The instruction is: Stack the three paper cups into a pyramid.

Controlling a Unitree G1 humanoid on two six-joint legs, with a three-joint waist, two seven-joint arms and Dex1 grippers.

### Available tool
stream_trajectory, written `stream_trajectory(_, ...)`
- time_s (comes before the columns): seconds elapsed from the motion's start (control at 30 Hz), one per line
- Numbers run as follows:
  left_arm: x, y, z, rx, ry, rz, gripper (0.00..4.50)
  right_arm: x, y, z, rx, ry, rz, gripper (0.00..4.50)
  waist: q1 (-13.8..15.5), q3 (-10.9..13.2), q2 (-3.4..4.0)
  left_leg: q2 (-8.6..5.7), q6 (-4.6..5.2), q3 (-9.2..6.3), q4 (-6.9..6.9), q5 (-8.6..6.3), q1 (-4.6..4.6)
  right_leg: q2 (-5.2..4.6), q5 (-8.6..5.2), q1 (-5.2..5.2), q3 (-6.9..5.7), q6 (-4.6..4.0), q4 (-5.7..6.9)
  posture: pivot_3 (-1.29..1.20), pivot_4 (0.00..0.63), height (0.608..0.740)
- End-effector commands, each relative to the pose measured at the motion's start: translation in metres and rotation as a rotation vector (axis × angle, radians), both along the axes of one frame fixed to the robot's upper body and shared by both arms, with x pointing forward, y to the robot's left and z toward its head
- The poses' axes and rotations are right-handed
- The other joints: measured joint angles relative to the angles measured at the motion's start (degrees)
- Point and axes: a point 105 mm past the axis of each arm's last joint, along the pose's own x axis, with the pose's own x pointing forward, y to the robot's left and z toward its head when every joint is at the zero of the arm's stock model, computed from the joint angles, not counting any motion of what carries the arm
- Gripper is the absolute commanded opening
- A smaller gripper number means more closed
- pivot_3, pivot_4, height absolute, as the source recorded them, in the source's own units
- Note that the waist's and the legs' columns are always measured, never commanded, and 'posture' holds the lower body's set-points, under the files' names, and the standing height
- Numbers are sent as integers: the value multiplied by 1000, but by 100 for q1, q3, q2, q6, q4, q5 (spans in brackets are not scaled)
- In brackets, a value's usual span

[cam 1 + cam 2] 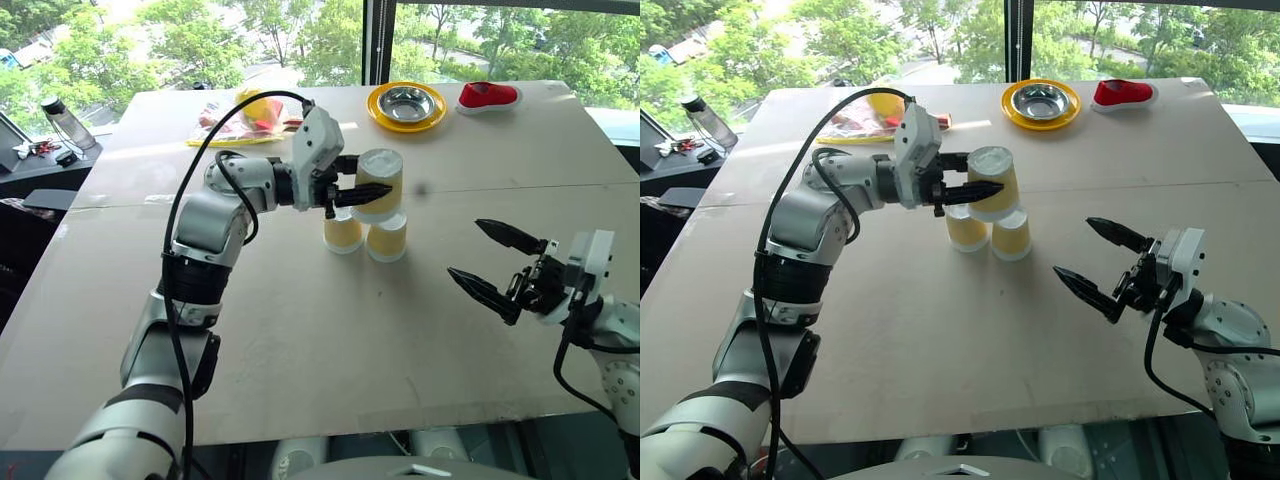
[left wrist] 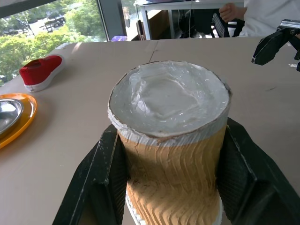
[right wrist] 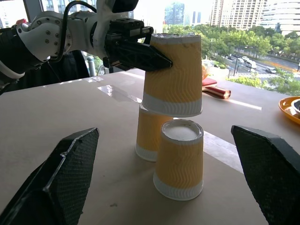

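The table (image 1: 300, 340) carries two upturned paper cups (image 1: 343, 232) (image 1: 386, 240) side by side near its middle. Along the far edge lie a yellow plate (image 1: 380, 117) holding a steel bowl (image 1: 407, 101), a red shoe (image 1: 488, 96) toward the far right corner, and a plastic bag (image 1: 225, 125) to the left.

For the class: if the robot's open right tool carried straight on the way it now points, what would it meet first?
Most likely the cup held by the left gripper, which sits ahead of the right tool's spread fingers in its wrist view. Depth is uncertain; the table ahead of it looks bare.

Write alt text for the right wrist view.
The left gripper holds an upside-down yellow-orange paper cup just above two more inverted cups standing together on the table. The right gripper's open black fingers frame the foreground.
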Motion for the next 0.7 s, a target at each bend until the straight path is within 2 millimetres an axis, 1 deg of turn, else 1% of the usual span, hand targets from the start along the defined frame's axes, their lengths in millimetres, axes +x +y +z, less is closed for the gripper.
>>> stream_trajectory(0.03,3,6,10,-19,-49,25,2155,-4,1,13,9,-53,-15,4500,4,0,0,0,0,-1,1,0,0,0,0,0,0,0,0,0,150,740)
stream_trajectory(0.17,4,9,5,-24,-32,35,2155,-3,1,15,13,-56,-19,4500,4,0,0,0,16,-2,4,-9,0,0,0,0,0,0,2,0,150,740)
stream_trajectory(0.4,6,11,-13,-7,-6,61,2155,1,1,18,8,-60,-7,4500,1,0,0,0,16,-3,4,-9,0,1,0,-1,-1,0,7,0,150,740)
stream_trajectory(0.53,9,11,-16,-33,5,83,2155,1,1,17,7,-60,-3,4500,10,0,0,0,17,-3,7,-10,0,0,0,0,-1,0,8,0,150,740)
stream_trajectory(0.57,10,12,-17,-32,3,89,2944,0,2,17,7,-59,-2,4500,10,0,0,0,17,-4,7,-10,0,0,0,0,-1,0,8,0,150,740)
stream_trajectory(0.6,11,12,-18,-32,1,94,3238,0,2,16,7,-59,-1,4500,9,0,0,0,17,-4,7,-10,0,0,0,0,-1,0,9,0,150,740)
stream_trajectory(0.63,11,12,-18,-43,-1,99,3749,0,2,16,7,-59,0,4500,8,0,0,0,17,-3,8,-10,0,0,0,0,-1,0,11,0,150,740)
stream_trajectory(0.7,13,12,-17,-60,-14,107,4446,0,1,15,7,-59,0,4500,7,0,0,-1,18,-3,9,-10,2,0,0,0,0,0,14,0,150,740)
